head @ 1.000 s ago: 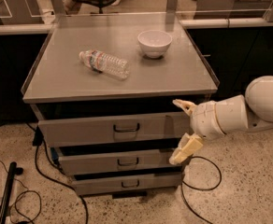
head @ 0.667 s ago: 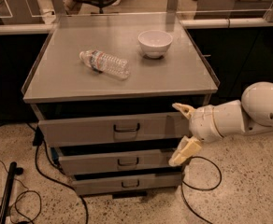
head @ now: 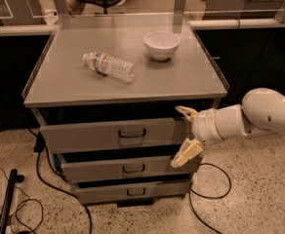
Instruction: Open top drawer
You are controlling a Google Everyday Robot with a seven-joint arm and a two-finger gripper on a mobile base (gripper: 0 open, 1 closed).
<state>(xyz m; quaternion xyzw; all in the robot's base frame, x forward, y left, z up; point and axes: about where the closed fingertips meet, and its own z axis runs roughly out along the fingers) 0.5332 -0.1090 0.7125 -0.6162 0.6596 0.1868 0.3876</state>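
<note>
The top drawer [head: 84,135] is the tallest grey front of the cabinet, with a small dark pull handle [head: 132,133] at its middle. It stands out a little from under the cabinet top, and its interior is hidden. My gripper [head: 184,135] is at the drawer front's right end, to the right of the handle. Its two cream fingers are spread wide, one [head: 186,113] at the drawer's top edge, the other [head: 186,153] below near the middle drawer. It holds nothing.
A clear plastic water bottle [head: 109,66] lies on its side on the cabinet top [head: 64,82], with a white bowl [head: 161,45] behind it to the right. Two shorter drawers [head: 93,169] sit below. Black cables [head: 45,179] trail on the speckled floor on both sides.
My arm and gripper have shifted slightly to the left, toward the drawer front. The drawers, bottle and bowl have not moved.
</note>
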